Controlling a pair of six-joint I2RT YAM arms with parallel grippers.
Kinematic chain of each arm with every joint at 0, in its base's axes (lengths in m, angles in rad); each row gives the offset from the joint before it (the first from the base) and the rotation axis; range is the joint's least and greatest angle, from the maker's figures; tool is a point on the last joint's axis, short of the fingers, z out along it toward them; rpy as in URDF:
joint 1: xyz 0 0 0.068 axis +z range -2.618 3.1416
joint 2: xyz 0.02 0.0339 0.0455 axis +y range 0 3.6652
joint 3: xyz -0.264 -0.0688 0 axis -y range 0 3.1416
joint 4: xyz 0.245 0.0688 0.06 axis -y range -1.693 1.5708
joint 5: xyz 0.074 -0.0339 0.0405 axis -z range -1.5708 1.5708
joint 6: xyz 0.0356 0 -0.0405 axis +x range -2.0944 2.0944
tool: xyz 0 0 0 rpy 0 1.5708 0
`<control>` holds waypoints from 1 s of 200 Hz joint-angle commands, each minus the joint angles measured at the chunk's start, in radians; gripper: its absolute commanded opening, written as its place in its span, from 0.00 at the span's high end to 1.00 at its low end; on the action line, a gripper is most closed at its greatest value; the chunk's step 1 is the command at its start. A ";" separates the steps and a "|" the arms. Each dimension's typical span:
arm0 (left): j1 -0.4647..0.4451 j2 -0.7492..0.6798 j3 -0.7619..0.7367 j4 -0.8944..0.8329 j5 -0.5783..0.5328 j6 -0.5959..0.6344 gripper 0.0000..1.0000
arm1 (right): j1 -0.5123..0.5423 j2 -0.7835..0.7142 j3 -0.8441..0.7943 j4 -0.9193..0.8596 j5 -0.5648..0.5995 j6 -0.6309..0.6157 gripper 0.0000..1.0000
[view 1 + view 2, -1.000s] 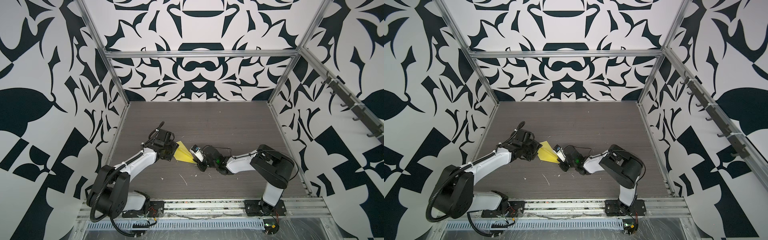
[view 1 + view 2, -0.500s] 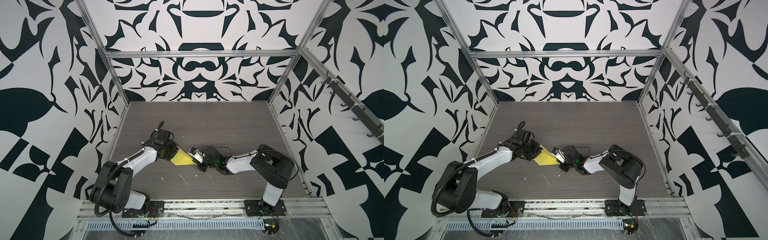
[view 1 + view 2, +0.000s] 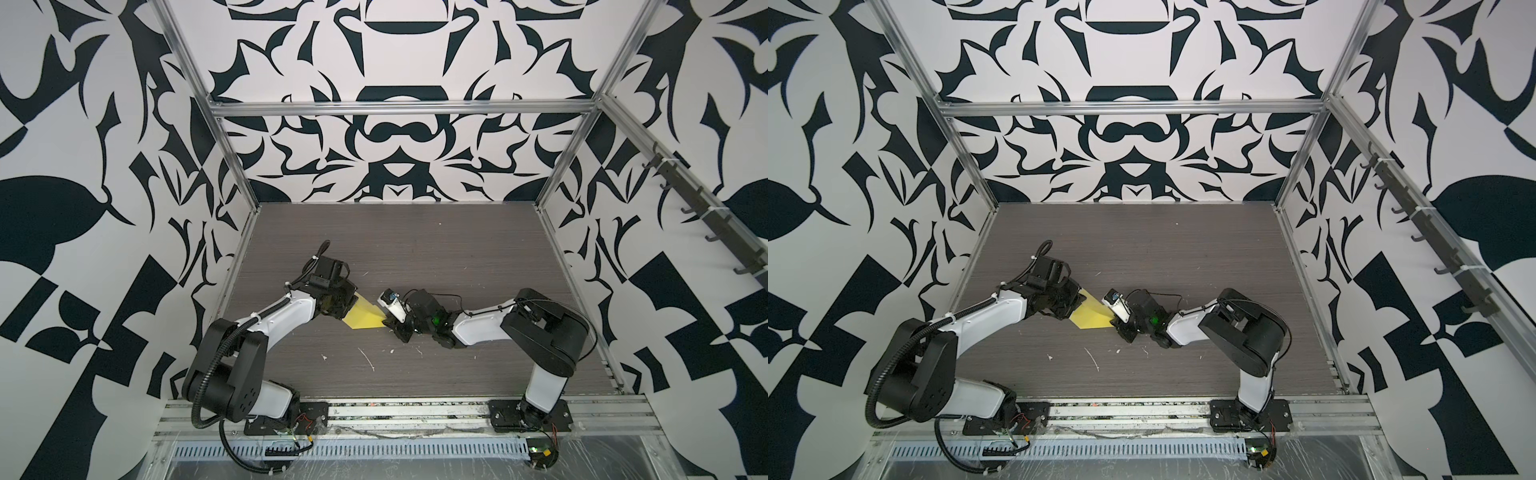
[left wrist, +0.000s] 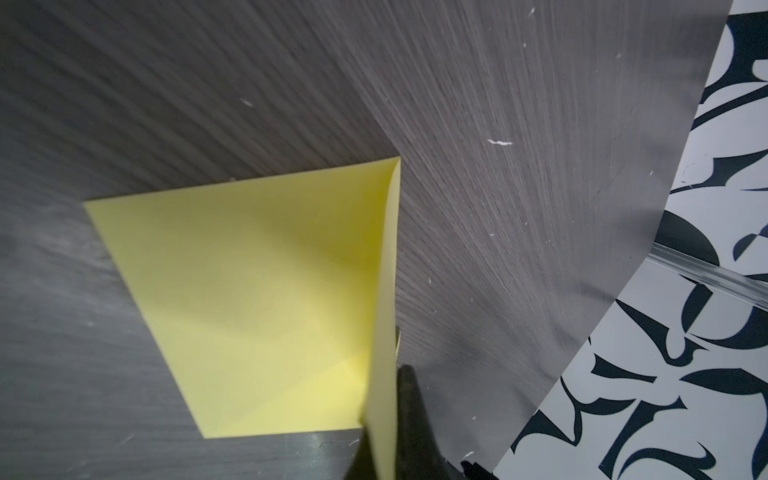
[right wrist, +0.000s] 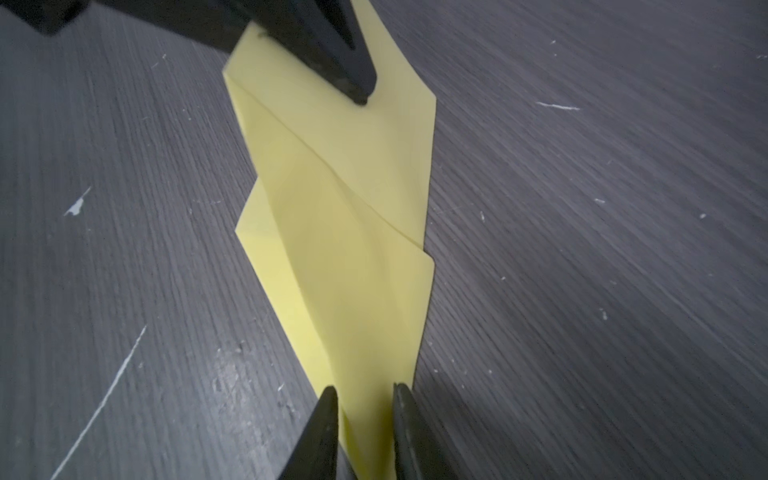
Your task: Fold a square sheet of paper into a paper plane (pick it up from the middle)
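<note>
Two black parallel grippers flanked one thin yellow paper sheet [image 3: 365, 318] [image 3: 1093, 318], creased into a layered, pointed shape. It lay on the one grey wood-grain table [image 3: 436, 249], a little toward 8 o'clock of the table's middle in both top views. The left gripper [image 3: 350, 306] [image 3: 1074, 305], at the sheet's 10 o'clock end, was pressed together, pinching a raised flap of the sheet [image 4: 249, 299]. The right gripper [image 3: 388, 322] [image 5: 363, 415], at the 4 o'clock tip, had its two fingertips [image 5: 328, 415] slightly parted, with the narrow tip between them. Several small white flecks [image 3: 366, 359] dotted the table toward 6 o'clock of the sheet, too fine to count.
</note>
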 commanded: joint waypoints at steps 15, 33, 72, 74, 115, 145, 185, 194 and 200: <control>0.003 0.010 0.019 -0.020 -0.019 -0.016 1.00 | -0.002 -0.003 0.055 0.017 -0.011 0.044 0.74; 0.003 0.012 0.017 -0.021 -0.022 -0.017 1.00 | -0.002 0.011 0.067 0.013 -0.009 0.042 0.75; 0.003 0.014 0.018 -0.020 -0.021 -0.020 1.00 | -0.003 0.034 0.071 0.012 -0.001 0.042 0.80; 0.003 0.013 0.017 -0.020 -0.021 -0.021 1.00 | -0.002 0.035 0.071 0.012 -0.001 0.042 0.80; 0.003 0.010 0.016 -0.020 -0.020 -0.021 1.00 | -0.001 0.048 0.074 0.009 -0.007 0.046 0.85; 0.003 0.009 0.012 -0.020 -0.022 -0.021 1.00 | -0.001 0.046 0.075 0.012 -0.018 0.055 0.80; 0.003 0.003 0.007 -0.027 -0.028 -0.028 1.00 | -0.003 0.010 0.064 0.015 -0.003 0.050 0.76; 0.003 0.001 0.006 -0.027 -0.031 -0.030 1.00 | -0.002 0.001 0.055 0.024 -0.001 0.042 0.76; 0.003 0.000 0.007 -0.028 -0.032 -0.030 1.00 | -0.002 -0.001 0.049 0.032 -0.001 0.039 0.76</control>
